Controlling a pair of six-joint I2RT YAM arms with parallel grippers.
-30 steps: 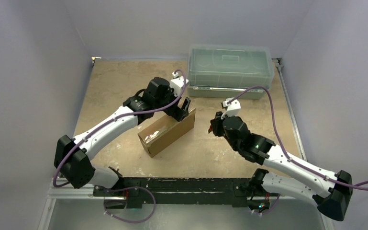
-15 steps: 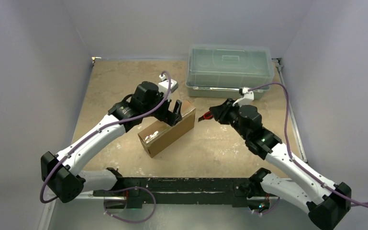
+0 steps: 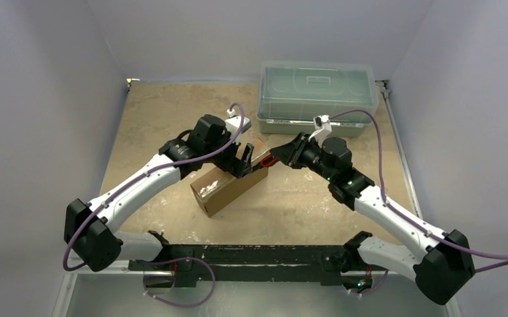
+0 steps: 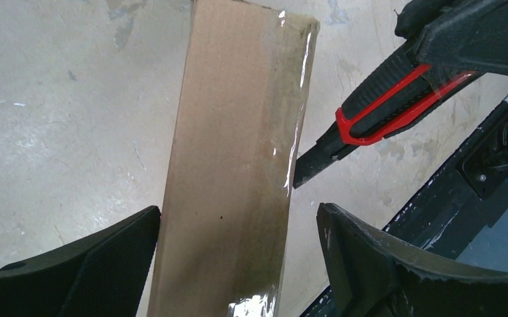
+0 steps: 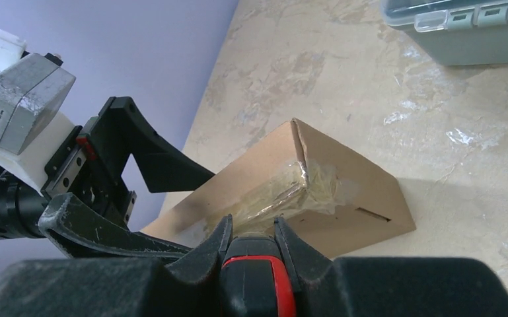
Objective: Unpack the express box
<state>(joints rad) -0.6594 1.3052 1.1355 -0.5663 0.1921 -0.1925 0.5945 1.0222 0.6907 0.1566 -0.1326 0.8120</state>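
Find the express box (image 3: 230,183) near the middle of the bench (image 3: 158,112), set askew to its edges, a narrow face upward, with shiny clear tape (image 4: 297,105) running down one long edge of that face and wrapping the corner nearer the lidded plastic bin (image 3: 317,92), itself well apart at the back. Note the left end effector (image 3: 248,160) straddling the box from above toward that same end, fingers (image 4: 383,264) spread to either side of the narrow face, released, gripping nothing. Note the right end effector (image 3: 284,153) clenched on a red-and-black utility knife (image 4: 376,119), tip just beside the taped edge and near the left fingers; cannot tell blade out or in. Judge the step in hand as slitting the tape. To do it well, first close the left fingers lightly on the cardboard, to stop any slide or tip under the blade. Set the tip on the tape line, not on bare cardboard, and go shallow: enough to part the film, not enough to reach the contents. Draw along the seam at a low angle with one steady pull, away from the left fingers, never toward them. Mind the short gap between tip and nearest finger at the start. Treat the corner wrap as a separate short cut. Expect a light box to skate on the smooth bench under any sideways push.
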